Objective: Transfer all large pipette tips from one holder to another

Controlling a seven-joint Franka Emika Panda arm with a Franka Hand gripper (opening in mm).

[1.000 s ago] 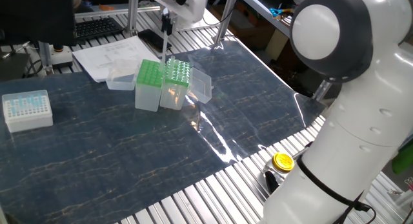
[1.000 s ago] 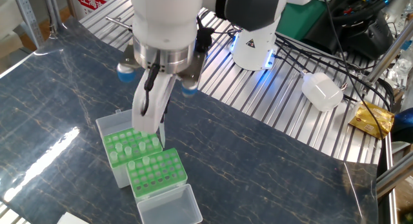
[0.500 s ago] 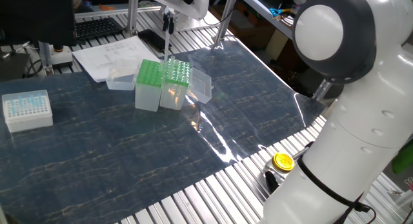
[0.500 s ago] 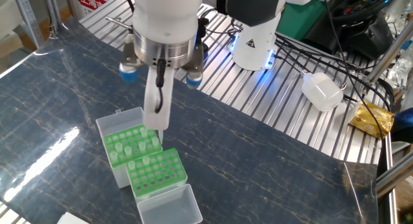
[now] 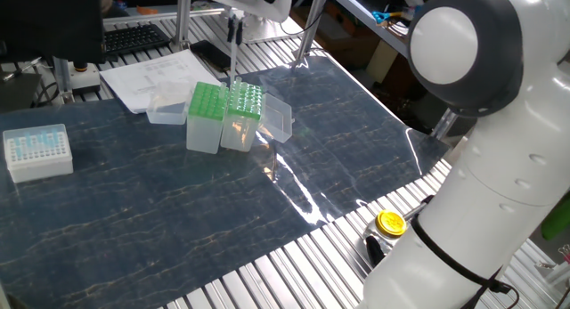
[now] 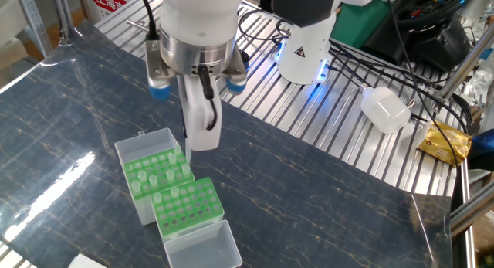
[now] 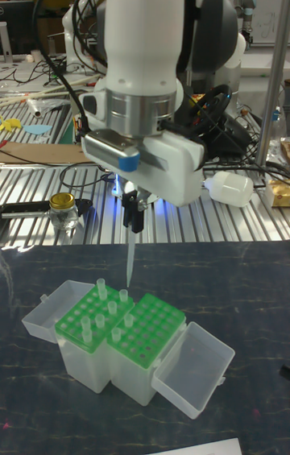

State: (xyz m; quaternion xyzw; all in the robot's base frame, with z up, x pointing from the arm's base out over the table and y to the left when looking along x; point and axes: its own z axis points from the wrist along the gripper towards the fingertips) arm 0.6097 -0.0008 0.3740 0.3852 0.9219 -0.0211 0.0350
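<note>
Two green racks stand side by side on the dark mat. One rack [image 7: 87,318] [image 6: 153,172] carries several large pipette tips [image 7: 102,287] standing up. The other rack [image 7: 151,324] [image 6: 189,206] shows mostly bare holes. My gripper [image 7: 133,221] [image 6: 199,138] [image 5: 234,31] hangs above the seam between them, shut on one large pipette tip [image 7: 130,255] [image 5: 233,64]. That tip points straight down, its end a little above the rack tops.
Each rack has a clear hinged lid lying open [image 7: 195,358] [image 6: 202,249]. A white box of pale-blue tips [image 5: 37,151] sits at the mat's left. Papers [image 5: 156,73] lie behind the racks. A yellow-lidded jar [image 5: 390,223] and a white bottle [image 6: 384,108] lie off the mat.
My gripper has stayed at about the same height, still holding the one tip, and has turned noticeably about its vertical axis.
</note>
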